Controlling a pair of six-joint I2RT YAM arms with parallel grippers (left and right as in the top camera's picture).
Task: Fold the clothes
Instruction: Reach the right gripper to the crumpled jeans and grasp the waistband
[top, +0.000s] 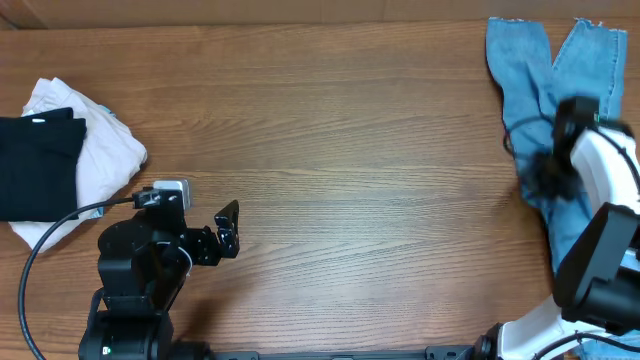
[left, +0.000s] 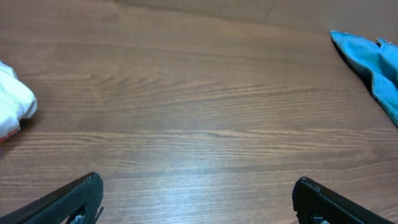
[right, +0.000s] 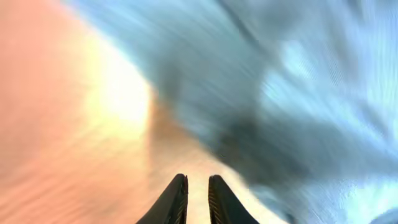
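The light-blue jeans lie crumpled at the table's far right, the two legs with frayed hems pointing to the back edge. They also show in the left wrist view at the top right, and blurred in the right wrist view. My right gripper is over the jeans' left edge; its fingers are nearly together with nothing between them, above bare wood beside the denim. My left gripper is wide open and empty, far from the jeans at the front left.
A white garment with a black garment on top lies at the left edge; the white one also shows in the left wrist view. A wooden table spans the middle.
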